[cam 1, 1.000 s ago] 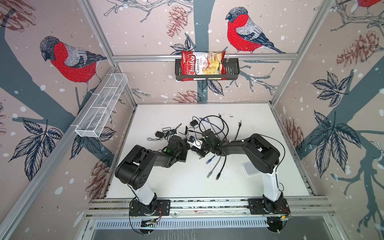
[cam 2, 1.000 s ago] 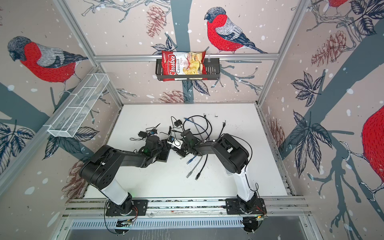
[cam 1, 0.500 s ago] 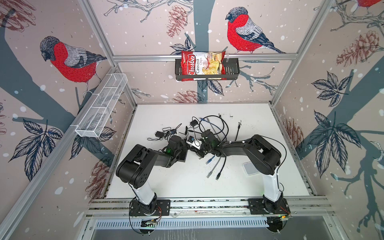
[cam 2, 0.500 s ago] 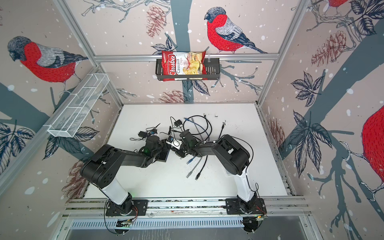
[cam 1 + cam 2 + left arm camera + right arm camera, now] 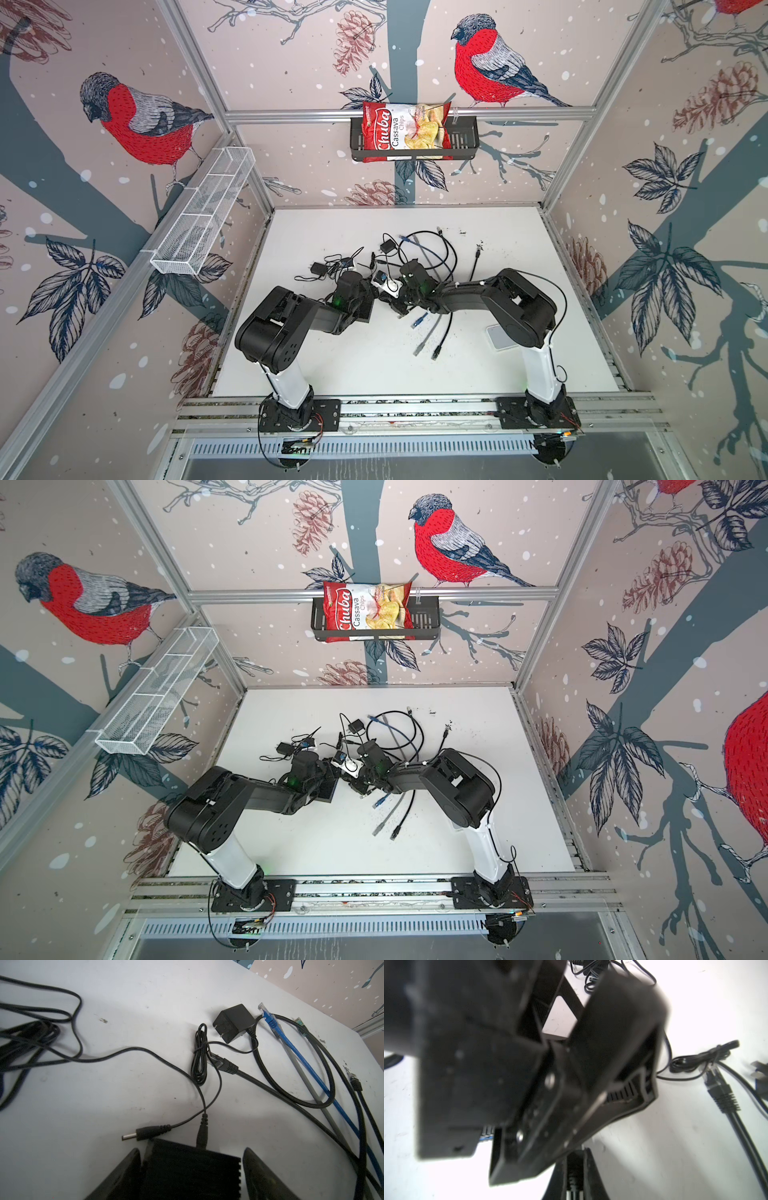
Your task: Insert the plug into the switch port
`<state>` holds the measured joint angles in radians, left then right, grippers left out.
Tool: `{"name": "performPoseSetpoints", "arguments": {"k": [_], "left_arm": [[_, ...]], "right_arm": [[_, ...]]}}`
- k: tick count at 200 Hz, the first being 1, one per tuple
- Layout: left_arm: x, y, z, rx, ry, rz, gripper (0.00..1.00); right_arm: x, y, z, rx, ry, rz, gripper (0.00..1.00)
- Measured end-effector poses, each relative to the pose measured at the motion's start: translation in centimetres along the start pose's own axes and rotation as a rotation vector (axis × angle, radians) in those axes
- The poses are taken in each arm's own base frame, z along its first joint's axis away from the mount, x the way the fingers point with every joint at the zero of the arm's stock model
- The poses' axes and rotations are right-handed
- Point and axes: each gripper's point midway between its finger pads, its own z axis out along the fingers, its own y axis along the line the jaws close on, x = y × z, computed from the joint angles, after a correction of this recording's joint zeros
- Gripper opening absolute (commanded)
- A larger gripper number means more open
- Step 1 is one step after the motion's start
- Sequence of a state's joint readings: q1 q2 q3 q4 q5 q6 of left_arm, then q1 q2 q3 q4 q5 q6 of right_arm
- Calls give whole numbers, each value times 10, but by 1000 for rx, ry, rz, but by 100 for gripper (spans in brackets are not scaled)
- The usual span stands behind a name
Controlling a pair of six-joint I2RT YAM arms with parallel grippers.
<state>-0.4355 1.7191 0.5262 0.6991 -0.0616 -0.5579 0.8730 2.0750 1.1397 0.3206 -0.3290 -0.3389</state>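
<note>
My right gripper (image 5: 578, 1154): fingers clenched tight on the plug (image 5: 573, 1180), whose ribbed boot shows between them. The plug's tip is hidden and this wrist view is blurred. My left gripper (image 5: 191, 1152): jaws spread wide and clamped on either side of the black finned switch (image 5: 187, 1174). The plug sits close under the switch's edge and, as far as I can judge, is not yet in. No view shows me the port face. Risks: I am lining up half blind, so the tip may strike the casing beside the port and skid off. I seem to hold the boot rather than the rigid head, so a hard push could fold the plug sideways. The switch is pinched across two faces only, and an off-axis push could twist it in my grip. A barrel plug (image 5: 202, 1132) looks seated in its far edge, and its thin cord could drag or snag. My two wrists are almost touching in both top views, which leaves little room to correct. A second barrel plug (image 5: 145, 1134) lies loose just beside the switch. Further out are a wall adapter (image 5: 232, 1022), a blue cable (image 5: 291, 1047), and grey and black cables looped over each other. All of it rests on the white tabletop (image 5: 374, 374), which is scuffed and speckled. The walls are papered with bullfinches. A wire basket (image 5: 199, 224) hangs on the left wall, and a chips bag (image 5: 405, 131) sits in a black shelf on the back wall.
</note>
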Motion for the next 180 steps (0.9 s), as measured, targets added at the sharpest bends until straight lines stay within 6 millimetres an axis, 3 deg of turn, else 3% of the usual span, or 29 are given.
{"name": "performPoseSetpoints", "arguments": {"k": [115, 180], "left_arm": [[0, 4, -1, 27, -51, 55, 73], [2, 0, -3, 60, -61, 75, 73]], "right_arm": [[-10, 1, 12, 14, 54, -34, 5], [-10, 3, 10, 17, 55, -43, 5]]}}
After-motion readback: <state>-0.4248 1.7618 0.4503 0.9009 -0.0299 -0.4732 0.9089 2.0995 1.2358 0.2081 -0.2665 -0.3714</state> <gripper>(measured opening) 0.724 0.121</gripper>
